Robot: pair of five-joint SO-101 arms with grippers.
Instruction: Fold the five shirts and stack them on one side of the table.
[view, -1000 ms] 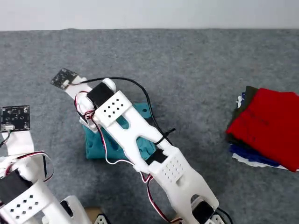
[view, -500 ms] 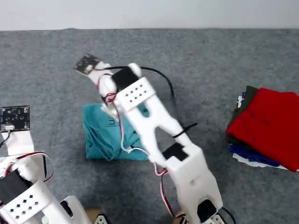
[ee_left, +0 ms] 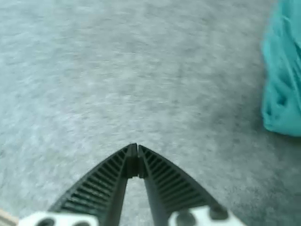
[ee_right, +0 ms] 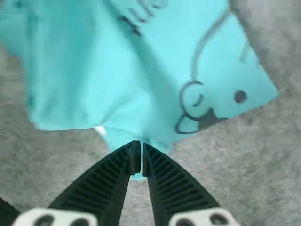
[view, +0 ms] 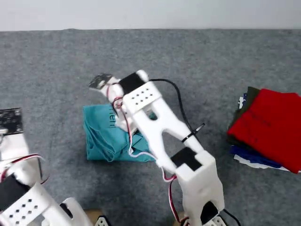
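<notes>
From above, the teal shirt [view: 101, 139] lay folded on the grey desk [view: 211, 61] under the right arm [view: 160, 127], well apart from a red-topped stack [view: 273, 125]. The left wrist view showed the left jaws together over bare desk. The right wrist view showed the right jaws together at the shirt's edge.

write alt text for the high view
The white right arm stretches from the near edge over a folded teal shirt lying on a grey table. At the table's right edge sits a stack of folded shirts, red on top; the left arm is at the near left corner.
</notes>
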